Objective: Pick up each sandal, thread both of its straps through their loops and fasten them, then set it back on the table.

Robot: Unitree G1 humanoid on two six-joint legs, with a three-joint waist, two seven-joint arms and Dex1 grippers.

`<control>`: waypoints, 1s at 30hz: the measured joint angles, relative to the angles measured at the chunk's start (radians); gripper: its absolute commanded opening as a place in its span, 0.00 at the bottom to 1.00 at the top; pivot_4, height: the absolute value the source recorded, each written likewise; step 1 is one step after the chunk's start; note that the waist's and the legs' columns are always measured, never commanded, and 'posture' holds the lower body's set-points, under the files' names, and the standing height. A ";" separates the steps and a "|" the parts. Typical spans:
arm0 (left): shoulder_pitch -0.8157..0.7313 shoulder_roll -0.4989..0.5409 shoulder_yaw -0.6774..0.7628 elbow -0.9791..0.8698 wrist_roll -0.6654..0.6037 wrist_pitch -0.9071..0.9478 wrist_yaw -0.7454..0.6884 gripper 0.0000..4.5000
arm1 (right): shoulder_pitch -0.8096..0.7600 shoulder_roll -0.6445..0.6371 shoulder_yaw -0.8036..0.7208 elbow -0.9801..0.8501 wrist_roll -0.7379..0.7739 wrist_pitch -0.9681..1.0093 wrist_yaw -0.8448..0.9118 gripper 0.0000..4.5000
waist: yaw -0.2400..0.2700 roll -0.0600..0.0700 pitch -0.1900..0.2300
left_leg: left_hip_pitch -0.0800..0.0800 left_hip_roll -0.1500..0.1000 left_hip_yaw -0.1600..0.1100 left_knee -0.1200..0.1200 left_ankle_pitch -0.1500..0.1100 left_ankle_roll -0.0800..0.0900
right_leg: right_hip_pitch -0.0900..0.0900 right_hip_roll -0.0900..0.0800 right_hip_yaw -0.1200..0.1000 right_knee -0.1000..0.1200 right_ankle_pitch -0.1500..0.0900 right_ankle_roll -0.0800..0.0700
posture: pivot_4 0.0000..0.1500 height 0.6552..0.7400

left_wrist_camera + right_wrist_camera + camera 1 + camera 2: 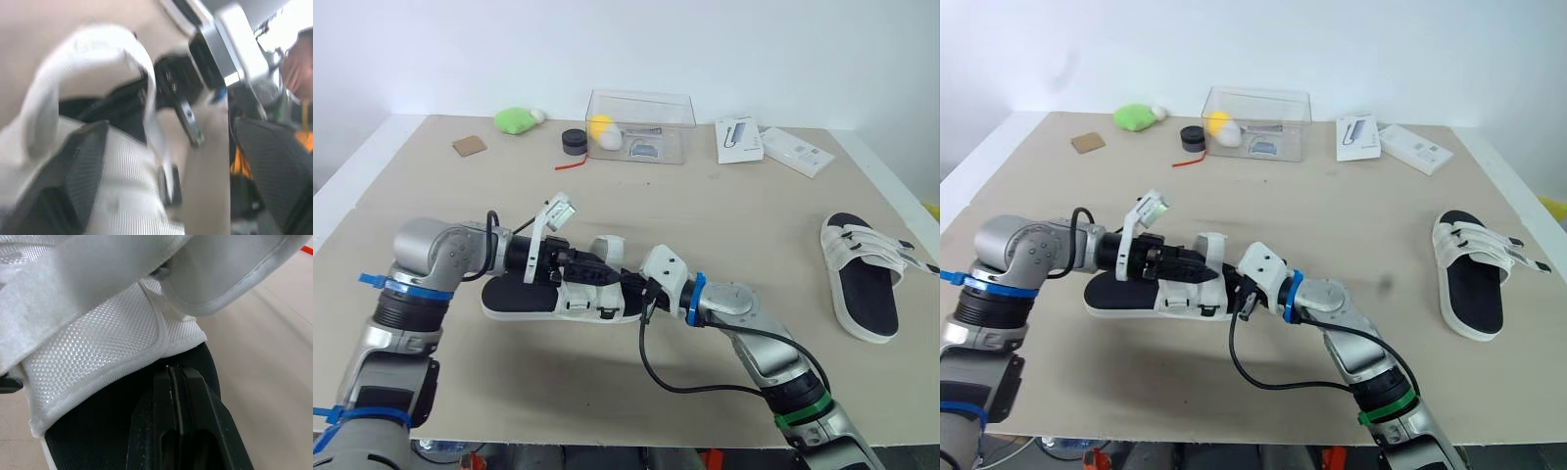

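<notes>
— Where was the sandal (514,299) they were working on?
— Lower left of centre in the eye views, sole flat on the table (724,215), with both arms meeting over its strapped end

— And the left gripper (579,264)?
— Spread wide. In its wrist view the two black fingers (73,181) stood far apart, one lying against the white mesh upper, and a white strap (88,54) arched up in a loop between them

— The right gripper (171,374)?
— Pressed together. Its wrist view showed the two tips meeting over the black footbed, right at the stitched edge of a mesh flap (98,347). I could not tell whether anything was pinched between them

— The other sandal (862,279)?
— Far right of the frame, well apart from the arms, lying flat with its white straps across it

— Anything else on the table?
— Along the top edge: a clear box (641,125), a green lump (516,119), a black roll (574,142) and two white packets (740,139)
</notes>
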 measured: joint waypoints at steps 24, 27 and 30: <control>0.095 0.135 -0.046 -0.169 -0.025 -0.006 -0.072 0.30 | 0.003 0.004 0.004 -0.008 0.000 0.002 -0.002 0.00 | -0.005 0.000 0.001 | -0.001 0.000 0.000 -0.002 0.000 0.000 | -0.002 0.000 0.000 0.000 -0.001 -0.001 | 1.00 1.00; 0.126 0.191 0.046 -0.222 -0.096 0.049 -0.072 0.62 | 0.010 0.004 0.002 -0.017 0.000 0.004 -0.004 0.00 | -0.006 0.000 0.001 | -0.001 0.000 0.000 -0.002 -0.001 -0.001 | -0.002 0.000 0.000 0.000 -0.002 -0.001 | 1.00 1.00; 0.189 0.249 0.151 -0.300 -0.177 0.103 -0.065 0.93 | 0.019 0.004 0.000 -0.028 0.000 0.008 -0.006 0.00 | -0.005 0.000 0.001 | -0.001 0.000 0.000 -0.002 -0.001 -0.001 | -0.002 0.000 0.000 0.000 -0.003 -0.002 | 1.00 1.00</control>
